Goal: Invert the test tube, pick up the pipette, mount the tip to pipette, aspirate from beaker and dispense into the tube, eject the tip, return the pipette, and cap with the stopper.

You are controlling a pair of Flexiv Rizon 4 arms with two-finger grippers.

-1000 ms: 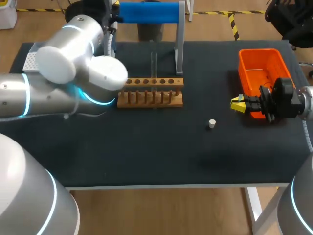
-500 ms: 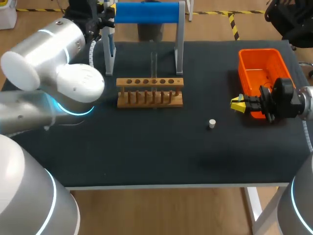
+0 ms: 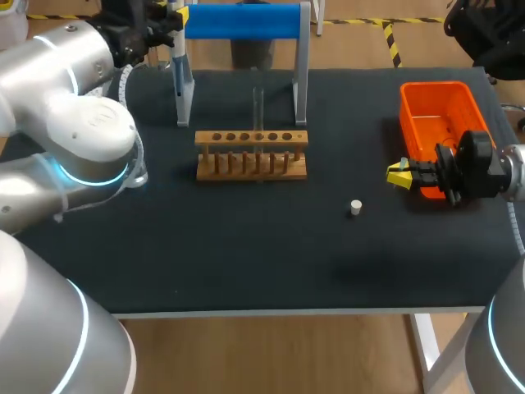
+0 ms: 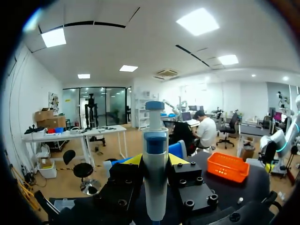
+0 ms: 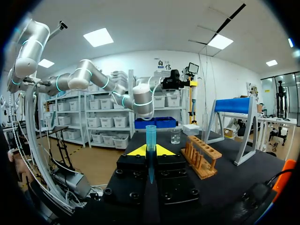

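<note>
Pipette [image 4: 154,183] upright in the left gripper [image 4: 155,160], whose yellow-tipped fingers clamp its barrel from both sides. In the head view this grasp is at the table's [image 3: 246,254] far left corner, by the left end of the blue-topped stand [image 3: 242,20]. Whether the pipette has cleared the stand is not discernible. Blue tip [image 5: 150,138] is pinched narrowly in the right gripper [image 3: 399,174], wide end up, near the orange bin [image 3: 435,111] and well apart from the pipette. Test tube [image 3: 257,103] stands in the wooden rack [image 3: 252,156] between the two arms; its open end cannot be made out. Stopper [image 3: 355,207] lies loose on the mat between rack and right gripper. Beaker [image 5: 175,136] sits beyond the rack in the right wrist view. Step in hand, as judged: taking the pipette from the stand. Next, bring the pipette's nose over open mat clear of rack and tube, set its axis in line with the tip's, then press straight along that axis. Any tilt risks the tip slipping in its light pinch.
</note>
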